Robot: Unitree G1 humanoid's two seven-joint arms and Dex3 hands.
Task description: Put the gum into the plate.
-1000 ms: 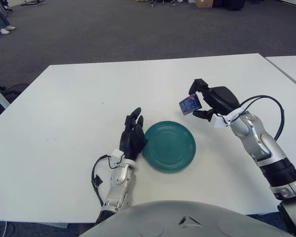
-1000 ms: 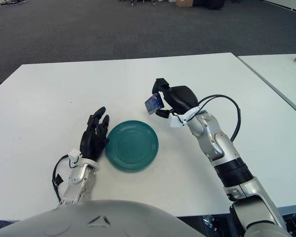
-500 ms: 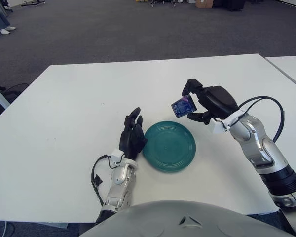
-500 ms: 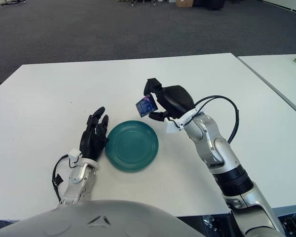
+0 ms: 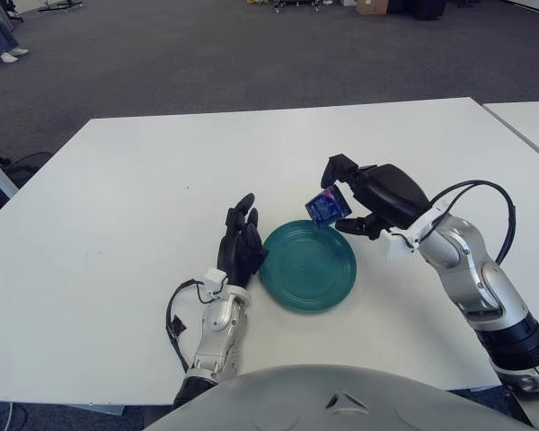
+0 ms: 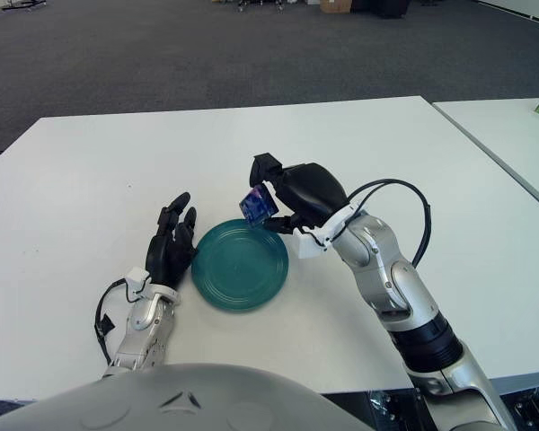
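We see the right robot hand [image 5: 346,199] with its fingers closed around the small blue gum [image 5: 324,207] pack, held tilted in the air over the far right rim of the teal plate [image 5: 307,266]; the plate sits on the white table [image 5: 117,197]; the left robot hand [image 5: 242,244] shows just left of the plate, fingers extended and holding nothing.

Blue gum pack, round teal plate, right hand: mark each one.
blue gum pack [image 5: 323,207], left eye view, its face.
round teal plate [image 5: 292,283], left eye view, bare near rim.
right hand [image 6: 269,196], right eye view, between fingertips.
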